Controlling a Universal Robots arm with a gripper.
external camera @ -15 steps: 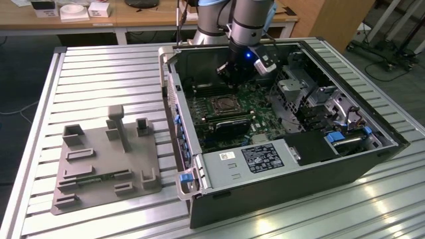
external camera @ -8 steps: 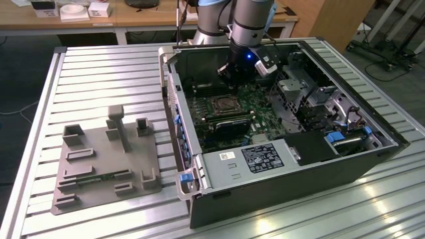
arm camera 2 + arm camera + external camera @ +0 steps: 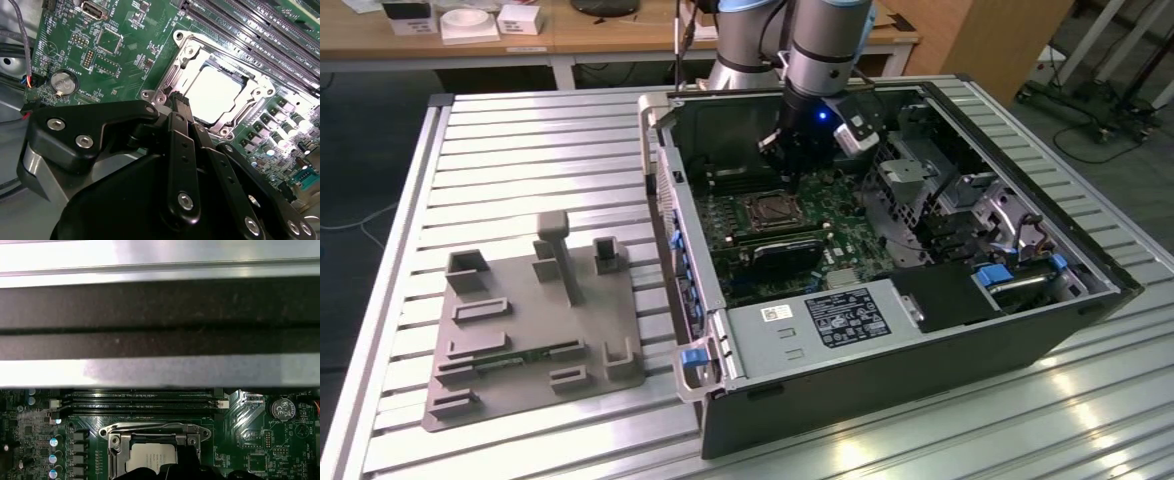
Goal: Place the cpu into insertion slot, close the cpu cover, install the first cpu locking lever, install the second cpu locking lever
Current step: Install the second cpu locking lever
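Observation:
The cpu [image 3: 215, 90] lies flat in the insertion slot [image 3: 767, 212] on the green board, its silvery top bright under the light. The cpu cover [image 3: 187, 47] is folded down around it, so the chip shows through the cover's window. In the first wrist view the cpu [image 3: 150, 457] sits inside the same frame [image 3: 155, 429]. My gripper [image 3: 179, 100] is shut, with nothing seen between its black fingers [image 3: 181, 145], and its tip is at the rim of the slot near one corner. In the exterior view my gripper [image 3: 786, 165] hangs just above the slot inside the open case.
Long black memory slots [image 3: 140, 402] run beside the socket. A coin battery [image 3: 63, 82] sits on the board. The case wall [image 3: 670, 210] and a grey power supply box [image 3: 834, 315] close in the board. A grey fixture plate [image 3: 534, 320] lies on the slatted table at the exterior view's left.

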